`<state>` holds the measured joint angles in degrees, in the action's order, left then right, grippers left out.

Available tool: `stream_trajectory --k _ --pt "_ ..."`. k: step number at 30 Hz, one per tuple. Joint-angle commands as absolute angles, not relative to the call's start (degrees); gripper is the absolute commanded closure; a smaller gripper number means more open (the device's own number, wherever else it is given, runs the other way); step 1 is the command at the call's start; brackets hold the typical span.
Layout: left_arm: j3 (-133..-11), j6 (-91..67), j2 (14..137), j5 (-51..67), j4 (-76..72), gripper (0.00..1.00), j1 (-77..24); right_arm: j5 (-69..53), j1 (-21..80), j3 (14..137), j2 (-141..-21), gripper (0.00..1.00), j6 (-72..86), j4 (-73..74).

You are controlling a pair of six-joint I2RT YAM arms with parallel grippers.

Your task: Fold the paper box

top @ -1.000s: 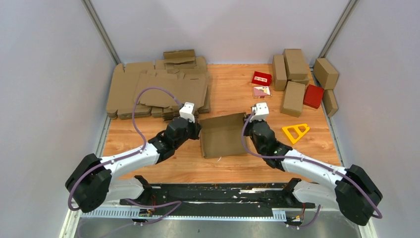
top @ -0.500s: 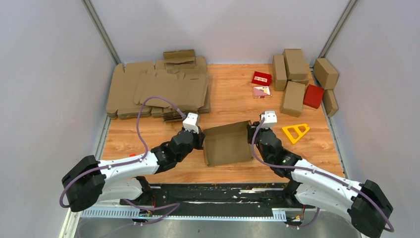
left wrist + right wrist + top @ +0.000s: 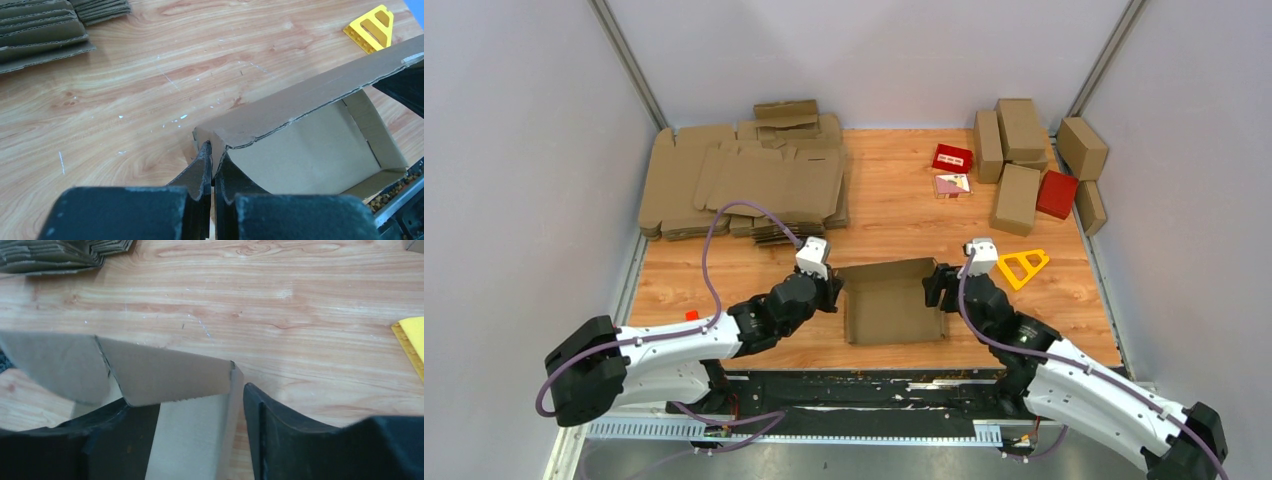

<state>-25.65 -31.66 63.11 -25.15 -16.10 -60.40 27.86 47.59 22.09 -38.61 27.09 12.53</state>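
Holding the paper box [image 3: 894, 305] by its left corner, the left gripper [image 3: 213, 152] has its jaws clamped on the cardboard wall, which rises just ahead of the fingertips. The right gripper [image 3: 187, 397] stands with jaws apart, the box's right wall upright between them. The right jaws should probably let go of that wall and move clear of it, with the left clamp firm so the box cannot slide.
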Motion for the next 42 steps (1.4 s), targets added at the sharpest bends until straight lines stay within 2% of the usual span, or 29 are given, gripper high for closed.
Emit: stream_trajectory --k 1,4,7,15,22,24,28,31,35,42 --pt "-27.78 -30.25 61.65 -25.69 -14.55 1.0 -61.08 24.94 47.71 24.25 -33.41 0.29 25.71 19.44" --pt "-29.16 -28.55 61.56 -26.28 -12.54 1.0 -61.32 23.52 47.72 25.5 -31.17 0.08 23.48 20.59" --pt "-30.31 -27.66 61.69 -26.7 -11.22 1.0 -61.49 19.25 47.73 28.54 -31.12 0.0 21.38 22.58" --pt "-32.82 -26.4 64.2 -28.51 -9.55 1.0 -62.66 14.26 47.72 40.59 -32.92 0.0 21.97 33.73" --pt "-34.08 -25.74 66.66 -31.33 -9.44 1.0 -64.89 22.64 45.74 51.72 -42.93 0.0 28.88 42.71" --pt "-34.51 -25.39 67.47 -32.37 -9.34 1.0 -65.63 18.43 41.35 52.78 -46.27 0.0 31.05 42.3" --pt "-35.34 -24.83 69.0 -34.05 -9.24 1.0 -67.15 -2.29 25.67 50.64 -49.33 0.0 35.85 36.29" --pt "-35.6 -24.62 69.85 -34.59 -9.53 1.0 -67.87 -10.16 18.48 50.06 -52.48 0.0 38.21 35.36" --pt "-36.18 -24.38 71.1 -35.05 -9.58 1.0 -68.61 -15.61 16.79 50.1 -57.62 0.01 40.19 37.9" --pt "-36.13 -25.02 72.28 -35.1 -10.46 1.0 -69.6 -14.08 16.71 48.71 -60.33 0.06 41.84 45.06"
